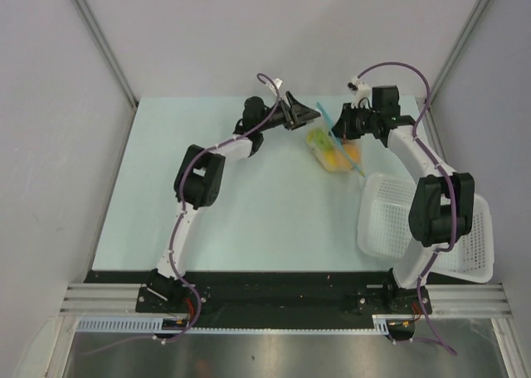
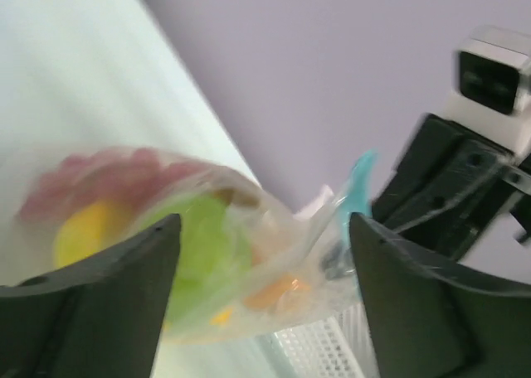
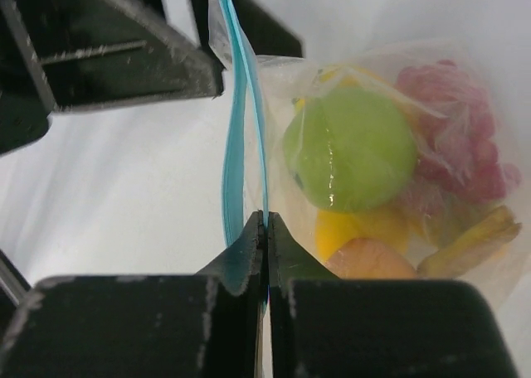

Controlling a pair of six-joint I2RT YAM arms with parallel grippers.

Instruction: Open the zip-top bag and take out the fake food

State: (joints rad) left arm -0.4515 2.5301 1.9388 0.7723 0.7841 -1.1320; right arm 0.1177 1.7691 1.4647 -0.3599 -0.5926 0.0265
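The zip-top bag (image 1: 330,151) hangs from my right gripper over the far side of the table, clear and crinkly, with a blue-teal zip strip (image 3: 235,162) along its mouth. The fake food shows through the plastic: a green apple (image 3: 353,150), a red berry cluster (image 3: 460,146), a yellow fruit (image 3: 357,229), an orange piece (image 3: 369,258) and a banana (image 3: 469,241). My right gripper (image 3: 266,220) is shut on one lip of the zip strip. My left gripper (image 2: 265,262) stands open just left of the bag's mouth, and the bag (image 2: 207,245) hangs blurred beyond its fingers (image 2: 124,295).
A white perforated basket (image 1: 431,229) sits at the right of the table, under the right arm's elbow; its mesh (image 2: 332,349) also shows below the bag. Grey walls close in the back and both sides.
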